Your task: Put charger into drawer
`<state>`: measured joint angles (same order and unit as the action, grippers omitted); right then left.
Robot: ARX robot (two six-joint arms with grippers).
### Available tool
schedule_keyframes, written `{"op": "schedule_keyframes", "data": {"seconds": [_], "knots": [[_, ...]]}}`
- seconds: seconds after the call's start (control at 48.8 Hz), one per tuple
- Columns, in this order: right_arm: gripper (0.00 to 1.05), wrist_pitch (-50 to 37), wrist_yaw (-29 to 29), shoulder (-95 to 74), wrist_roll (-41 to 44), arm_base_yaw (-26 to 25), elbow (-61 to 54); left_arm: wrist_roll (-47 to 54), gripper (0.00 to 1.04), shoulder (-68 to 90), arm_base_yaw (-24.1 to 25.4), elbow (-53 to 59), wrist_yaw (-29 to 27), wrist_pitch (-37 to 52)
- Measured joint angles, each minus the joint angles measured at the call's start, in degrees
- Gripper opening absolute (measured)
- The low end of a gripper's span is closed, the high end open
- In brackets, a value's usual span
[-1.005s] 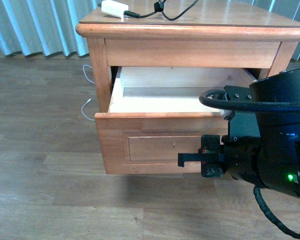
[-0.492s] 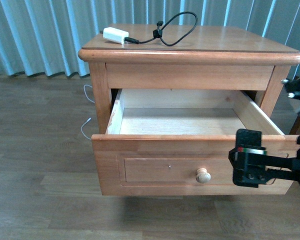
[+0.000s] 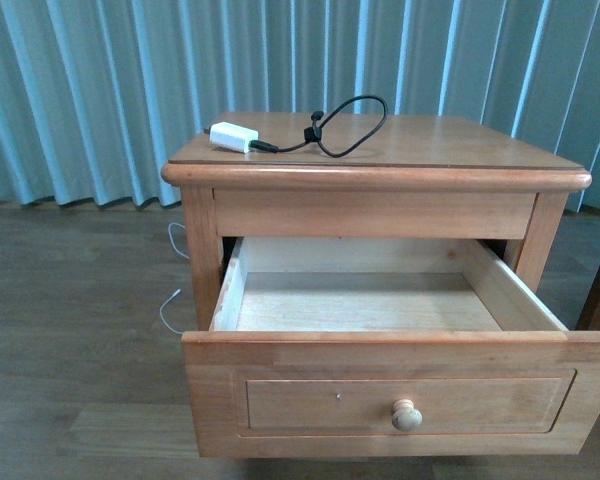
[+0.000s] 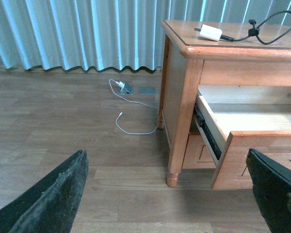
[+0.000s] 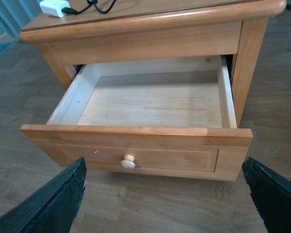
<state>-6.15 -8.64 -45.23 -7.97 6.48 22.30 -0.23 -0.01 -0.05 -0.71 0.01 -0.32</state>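
L end effector (image 4: 165, 154) & R end effector (image 5: 163, 162): fingers wide apart, empty. R angled down at pulled-out drawer (image 3: 280, 400). Charger (image 3: 233, 136) lies on nightstand (image 3: 460, 145).

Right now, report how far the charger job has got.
Done: the drawer is pulled open, its pale inside bare. In hand: nothing; the left gripper and right gripper are both open and empty. Left: the charger lies on the nightstand top with its black cable looped beside it; it has yet to be picked up and placed in the drawer.
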Motion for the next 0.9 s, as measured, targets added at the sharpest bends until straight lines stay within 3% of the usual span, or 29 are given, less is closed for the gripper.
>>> {"op": "schedule_keyframes", "data": {"seconds": [0.328,0.492,0.903], "knots": [[0.97,14.25,-10.25,20.59,1.25,-11.89,-3.02,0.0,0.99,0.0,0.0,0.0,0.0,0.0],[0.97,14.82,-12.17,27.04,2.14,-16.66,-6.03,0.0,0.99,0.0,0.0,0.0,0.0,0.0],[0.97,14.62,-12.02,27.39,2.14,-17.46,-6.36,0.0,0.99,0.0,0.0,0.0,0.0,0.0]]}}
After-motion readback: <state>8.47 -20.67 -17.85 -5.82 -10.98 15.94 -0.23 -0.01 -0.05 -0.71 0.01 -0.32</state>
